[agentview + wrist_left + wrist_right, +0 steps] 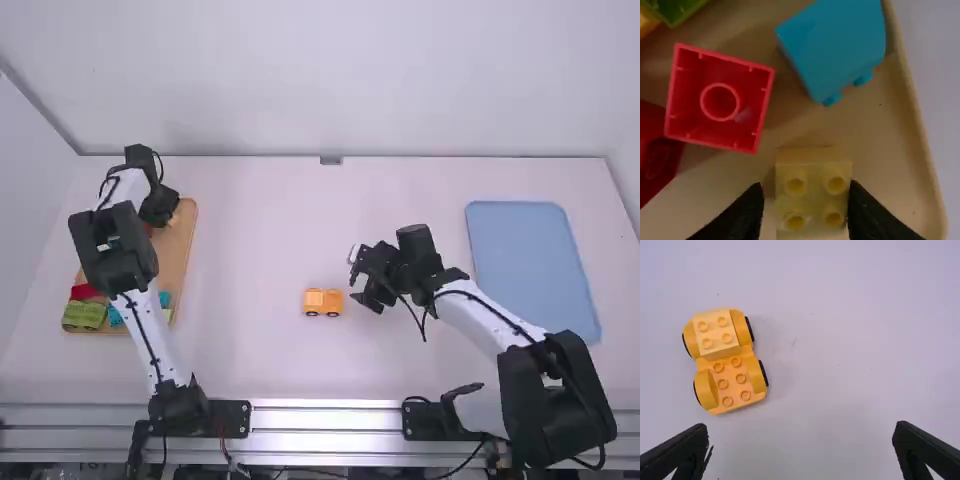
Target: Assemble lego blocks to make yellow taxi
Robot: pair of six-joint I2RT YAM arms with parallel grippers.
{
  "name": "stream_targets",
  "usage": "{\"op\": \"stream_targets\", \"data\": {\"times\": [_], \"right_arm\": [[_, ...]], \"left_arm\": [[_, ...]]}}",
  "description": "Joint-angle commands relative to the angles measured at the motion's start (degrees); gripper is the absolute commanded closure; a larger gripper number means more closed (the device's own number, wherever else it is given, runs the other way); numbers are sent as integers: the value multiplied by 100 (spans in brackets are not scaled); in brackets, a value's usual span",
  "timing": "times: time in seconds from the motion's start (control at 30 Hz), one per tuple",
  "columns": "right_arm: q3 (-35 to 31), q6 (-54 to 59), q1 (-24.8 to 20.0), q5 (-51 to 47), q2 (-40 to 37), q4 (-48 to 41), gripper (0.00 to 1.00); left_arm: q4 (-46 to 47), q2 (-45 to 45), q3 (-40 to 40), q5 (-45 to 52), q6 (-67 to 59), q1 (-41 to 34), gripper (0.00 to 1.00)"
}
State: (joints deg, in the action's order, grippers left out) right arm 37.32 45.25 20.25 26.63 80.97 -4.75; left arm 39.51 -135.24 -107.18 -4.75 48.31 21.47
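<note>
- Tan tray beneath, straddles yellow two-by-two brick with closing left claw.
- Holds right claw spread wide near brick-topped yellow car on worktop.

High view: farthest, from behind and above, faces forward-down across white table. Left wrist view: very close, faces down into tan rectangular tray. Right wrist view: fairly close, faces down at yellow plastic black-wheeled car. High shares tray with left, car with right.
</note>
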Motion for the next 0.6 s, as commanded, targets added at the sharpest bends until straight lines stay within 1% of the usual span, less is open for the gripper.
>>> {"op": "stream_targets", "data": {"times": [0.0, 0.13, 0.23, 0.27, 0.3, 0.37, 0.4, 0.53, 0.57], "right_arm": [[15, -2, 0, 33, -72, -26, 2], [15, -2, -2, 46, -72, -37, 2], [15, -2, -2, 48, -72, -63, 2], [15, -2, -2, 48, -72, -63, 2], [15, -2, -2, 48, -72, -63, 2], [15, -2, -2, 46, -72, -68, 2], [15, -2, -2, 48, -72, -66, 2], [15, -2, -2, 48, -72, -61, 2], [15, 0, -2, 46, -72, -59, 2]], "left_arm": [[37, -83, 57, -20, -13, 42, 58], [160, -83, 44, -31, -13, 66, 60], [153, -83, 63, -28, -31, 59, 68], [153, -83, 63, -28, -31, 57, 68], [151, -83, 63, -26, -11, 24, 72], [81, -83, 63, -24, -13, 15, 74], [72, -83, 63, -24, -13, 15, 77], [227, 4, 63, -26, -11, 50, 78], [317, 37, 46, -24, -9, 37, 83]]}}
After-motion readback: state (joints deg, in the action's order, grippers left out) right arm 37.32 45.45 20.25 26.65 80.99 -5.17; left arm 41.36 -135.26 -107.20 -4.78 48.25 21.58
